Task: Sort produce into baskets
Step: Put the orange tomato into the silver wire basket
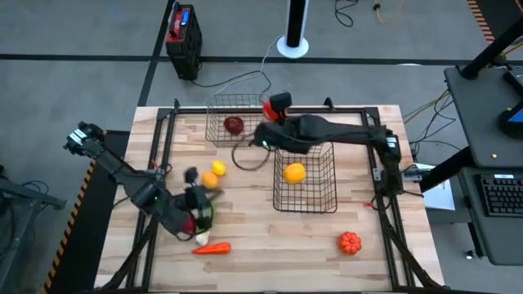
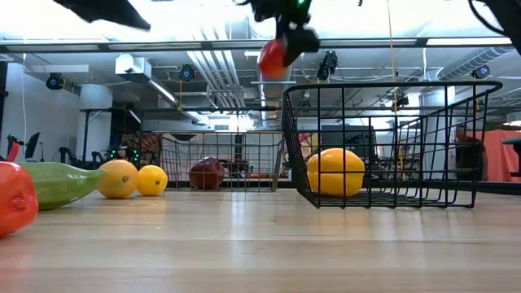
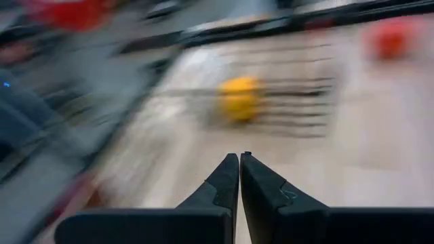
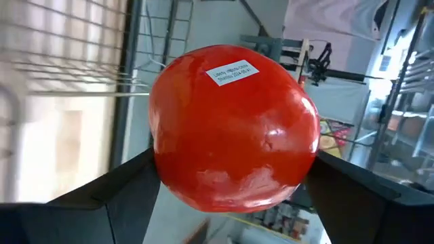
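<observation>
My right gripper (image 1: 271,109) is shut on a round red piece (image 4: 234,129), high in the air between the two wire baskets; it also shows in the low view (image 2: 273,55). The far basket (image 1: 222,104) holds a dark red piece (image 1: 234,125). The right basket (image 1: 327,189) holds a yellow-orange piece (image 1: 294,172). My left gripper (image 3: 240,157) is shut and empty, raised over the table's left (image 1: 196,198). A lemon (image 1: 218,168), an orange (image 1: 210,181), a green cucumber (image 1: 205,214), a white garlic (image 1: 202,238) and a carrot (image 1: 212,249) lie below it. My right gripper pinches the round red piece between its two fingers, one on each opposite side (image 4: 159,173). A white sticker (image 4: 232,72) faces the camera. In the low view the gripper comes at it from above, and the piece hangs clear of the table and both baskets.
An orange pumpkin-like piece (image 1: 350,242) lies alone at the near right. A red piece (image 2: 16,199) lies next to the cucumber (image 2: 57,183). A red-and-black box (image 1: 183,37) stands on the floor beyond the table. Bare wood lies in front of the right basket.
</observation>
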